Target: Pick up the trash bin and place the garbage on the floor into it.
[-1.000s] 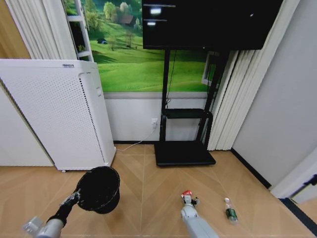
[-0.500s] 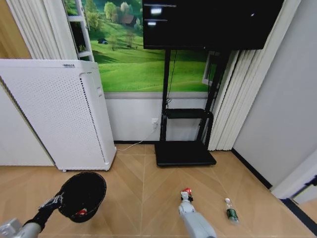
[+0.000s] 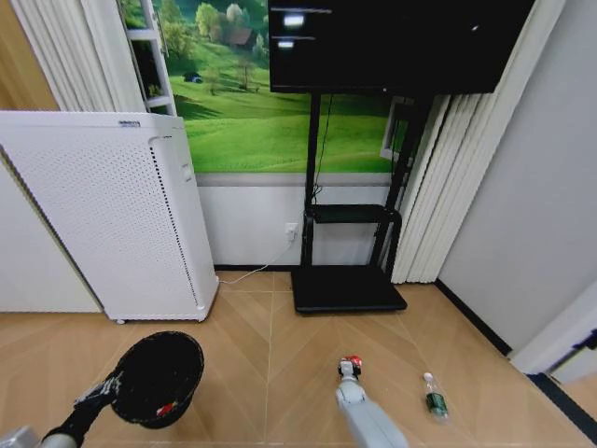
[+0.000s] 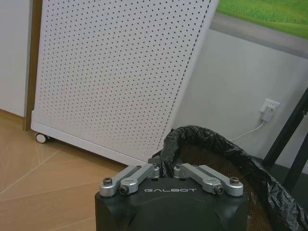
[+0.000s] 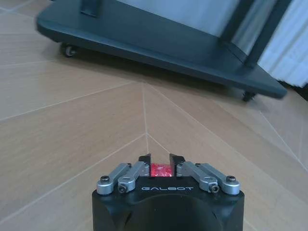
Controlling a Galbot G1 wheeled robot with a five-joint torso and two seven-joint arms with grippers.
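The trash bin (image 3: 160,376), a small black wastebasket lined with a black bag, hangs tilted low on the left above the floor (image 3: 280,359). My left gripper (image 3: 104,390) is shut on its near rim; in the left wrist view the left gripper (image 4: 166,169) pinches the bag-covered rim (image 4: 211,139). A small red piece of garbage (image 3: 166,408) lies inside the bin. My right gripper (image 3: 350,367) is down at the floor, shut on a red packet (image 5: 161,170). A little clear bottle with a green label (image 3: 433,399) lies on the floor to its right.
A tall white perforated cabinet (image 3: 112,215) stands on casters behind the bin. A black TV stand (image 3: 347,289) with a wheeled base stands against the back wall. Curtains and a grey wall close off the right side.
The bin has come down and to the left from its raised position, and its opening now tips toward me with a red item showing inside. The right gripper stays at the red packet.
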